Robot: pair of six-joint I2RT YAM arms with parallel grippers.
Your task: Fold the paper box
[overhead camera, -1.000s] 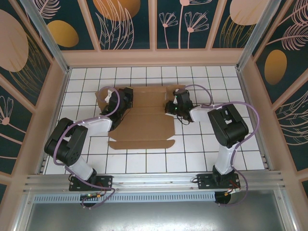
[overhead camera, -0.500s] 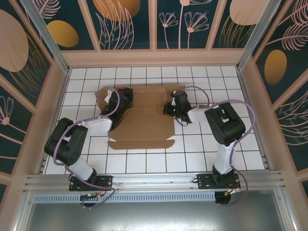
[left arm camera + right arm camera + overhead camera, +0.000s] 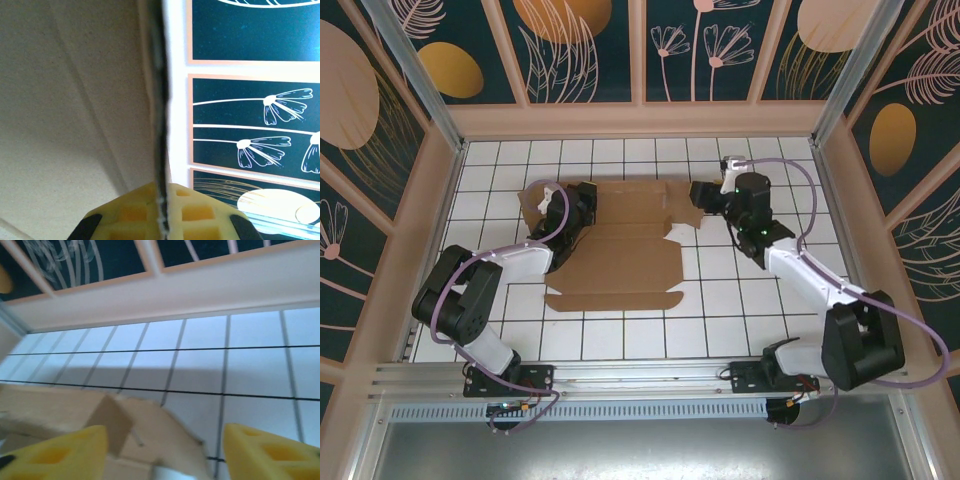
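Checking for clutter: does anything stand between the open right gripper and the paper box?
Nothing visible does. The right gripper hangs open at the paper box's right end. In the right wrist view, the box's own flap and white tiles lie ahead of its fingers.

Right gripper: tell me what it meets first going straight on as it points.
Probably the box: its raised end flap sits just ahead of the right gripper, low between the open jaws. Depth is unclear.

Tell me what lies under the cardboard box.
The cardboard box lies on the white tiled table, whose tiles show all around it. The tiles directly beneath the sheet are covered, so whether anything else sits under it cannot be seen.
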